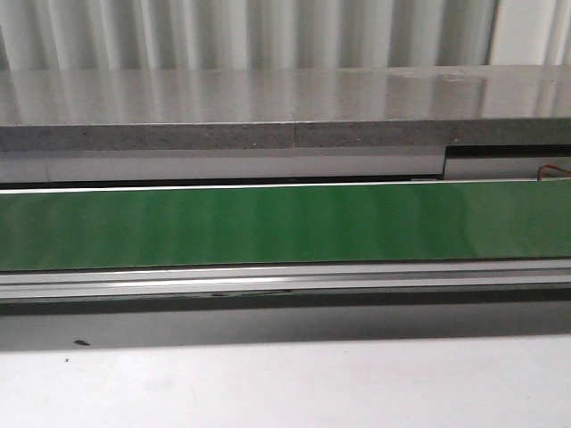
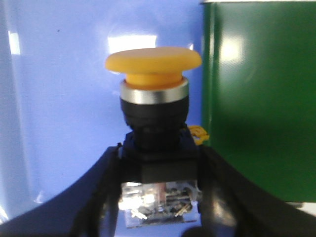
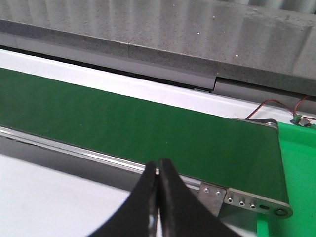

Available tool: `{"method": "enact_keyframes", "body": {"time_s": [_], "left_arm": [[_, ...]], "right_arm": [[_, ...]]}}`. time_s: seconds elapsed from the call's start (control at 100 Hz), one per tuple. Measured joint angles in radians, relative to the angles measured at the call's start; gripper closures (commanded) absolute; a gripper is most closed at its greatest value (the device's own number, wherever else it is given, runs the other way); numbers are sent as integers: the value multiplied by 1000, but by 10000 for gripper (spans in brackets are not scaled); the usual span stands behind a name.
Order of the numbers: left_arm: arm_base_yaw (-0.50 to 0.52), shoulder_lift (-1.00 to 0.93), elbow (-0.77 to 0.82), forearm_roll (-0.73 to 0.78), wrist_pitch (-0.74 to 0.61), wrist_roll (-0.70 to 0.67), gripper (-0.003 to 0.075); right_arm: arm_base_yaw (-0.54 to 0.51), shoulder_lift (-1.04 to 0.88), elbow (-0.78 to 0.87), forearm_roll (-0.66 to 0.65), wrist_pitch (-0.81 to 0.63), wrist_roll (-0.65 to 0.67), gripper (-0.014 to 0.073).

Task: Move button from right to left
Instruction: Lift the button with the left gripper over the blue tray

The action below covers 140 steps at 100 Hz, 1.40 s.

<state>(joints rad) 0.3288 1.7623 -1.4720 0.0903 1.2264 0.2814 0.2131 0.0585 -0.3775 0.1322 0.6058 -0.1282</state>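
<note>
Left gripper (image 2: 160,197) clamps the button (image 2: 154,123) by its contact block, yellow head outward, beside the green conveyor belt (image 2: 259,98). Right gripper (image 3: 158,197) is closed and empty above the belt. A shallow grip might let the top-heavy button tip out. Front view shows neither arm.

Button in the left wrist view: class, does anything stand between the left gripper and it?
Nothing does. The button already sits between the fingers of the left gripper, which close on its lower block, with its yellow head upright above them. The green belt lies off to one side, apart from it.
</note>
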Motion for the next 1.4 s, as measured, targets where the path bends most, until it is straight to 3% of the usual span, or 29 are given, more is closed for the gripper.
{"method": "enact_keyframes", "body": {"time_s": [0.23, 0.7, 0.8, 0.97, 1.04, 1.29, 1.4], "left_arm": [[76, 78, 0, -4, -39, 64, 651], [81, 269, 0, -8, -95, 72, 640], [81, 270, 0, -8, -99, 72, 564], [81, 270, 0, -8, -99, 72, 281], [81, 270, 0, -8, -99, 72, 211], [81, 270, -40, -8, -96, 72, 211], [81, 259, -78, -39, -96, 70, 279]], "right_arm": [[0, 0, 0, 0, 0, 0, 662], [0, 0, 0, 0, 0, 0, 662], [0, 0, 0, 0, 0, 0, 662], [0, 0, 0, 0, 0, 0, 662], [0, 0, 0, 0, 0, 0, 662], [0, 0, 0, 0, 0, 0, 662], [0, 0, 0, 0, 0, 0, 662]]}}
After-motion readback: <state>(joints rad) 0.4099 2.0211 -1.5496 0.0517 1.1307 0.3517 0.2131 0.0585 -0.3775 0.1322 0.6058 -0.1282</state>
